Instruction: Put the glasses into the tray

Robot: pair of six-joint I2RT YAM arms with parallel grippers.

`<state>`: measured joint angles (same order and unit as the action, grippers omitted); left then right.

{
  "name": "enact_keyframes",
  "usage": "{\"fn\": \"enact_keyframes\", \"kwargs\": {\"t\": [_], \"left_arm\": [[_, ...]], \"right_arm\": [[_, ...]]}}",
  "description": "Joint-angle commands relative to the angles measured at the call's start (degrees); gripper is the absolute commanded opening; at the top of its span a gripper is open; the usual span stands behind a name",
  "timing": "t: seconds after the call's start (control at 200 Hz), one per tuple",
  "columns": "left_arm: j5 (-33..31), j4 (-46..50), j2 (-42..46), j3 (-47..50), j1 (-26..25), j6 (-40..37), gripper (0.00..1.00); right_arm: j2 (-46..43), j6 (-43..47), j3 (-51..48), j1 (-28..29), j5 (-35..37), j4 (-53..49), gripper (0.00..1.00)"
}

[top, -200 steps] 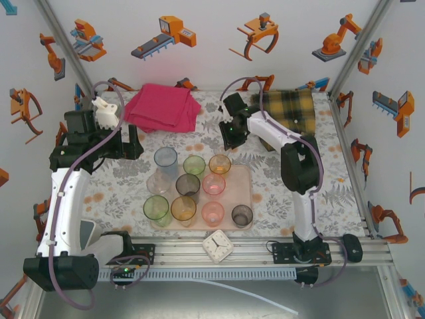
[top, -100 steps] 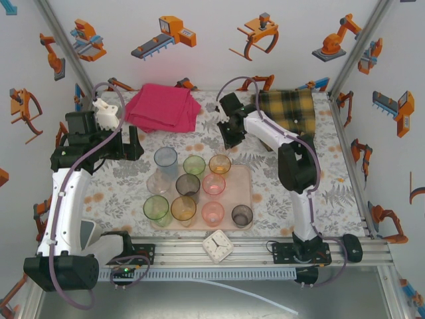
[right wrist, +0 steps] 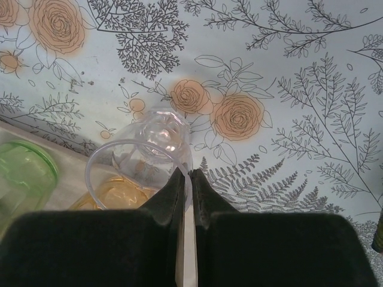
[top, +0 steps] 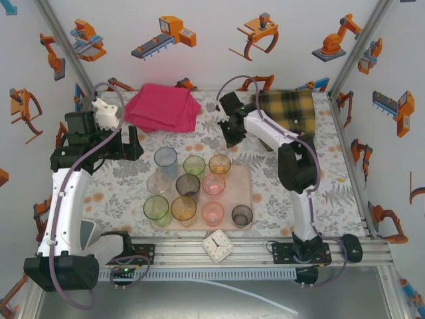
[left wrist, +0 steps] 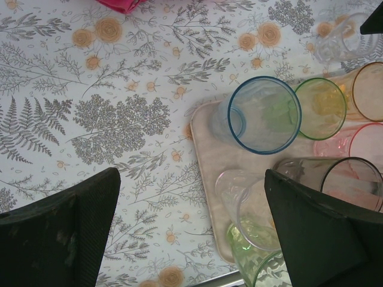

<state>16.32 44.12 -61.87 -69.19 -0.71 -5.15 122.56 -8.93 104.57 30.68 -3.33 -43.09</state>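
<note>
Two fingers of my right pincer [right wrist: 185,173] are clenched on the rim of a clear glass [right wrist: 140,155], which stands just beyond the far edge of the tray [top: 242,183]. Ten glasses [top: 188,185] stand in the tray. My left pincer [left wrist: 191,179] gapes wide above its far left corner. A pink cloth [top: 163,106] and a plaid cloth [top: 289,106] lie along the far edge of the table [top: 119,193], and a clock [top: 217,246] sits at its near edge.
</note>
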Motion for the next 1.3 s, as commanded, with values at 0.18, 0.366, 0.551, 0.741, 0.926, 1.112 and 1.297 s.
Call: {"fn": "enact_keyframes", "kwargs": {"t": [0.18,0.366,0.551,0.741,0.926,1.112,1.297], "left_arm": [[0.0,-0.8,1.1,-0.5,0.3,-0.6,0.99],[0.1,-0.5,0.5,-1.0,0.3,-0.7,0.99],[0.2,-0.6,0.6,-1.0,0.3,-0.7,0.99],[0.6,-0.7,0.7,-1.5,0.3,-0.7,0.99],[1.2,-0.7,0.3,-2.3,0.3,-0.8,0.99],[2.2,-0.9,0.4,-2.4,0.3,-0.5,0.99],[2.4,-0.7,0.3,-2.5,0.3,-0.5,0.99]], "right_arm": [[0.2,0.4,6.2,-0.3,3.2,-2.7,0.06],[-0.3,-0.4,8.7,-1.9,3.9,-4.0,0.06],[-2.6,-1.6,8.2,-4.5,3.2,-4.3,0.06],[-7.3,-2.2,5.3,-7.4,3.1,-4.5,0.06],[-13.2,-2.6,0.6,-9.4,3.4,-4.7,0.07],[-19.8,-2.8,-5.0,-9.5,3.7,-6.1,0.07],[-27.7,-4.5,-13.2,-9.5,2.4,-5.7,0.08]]}}
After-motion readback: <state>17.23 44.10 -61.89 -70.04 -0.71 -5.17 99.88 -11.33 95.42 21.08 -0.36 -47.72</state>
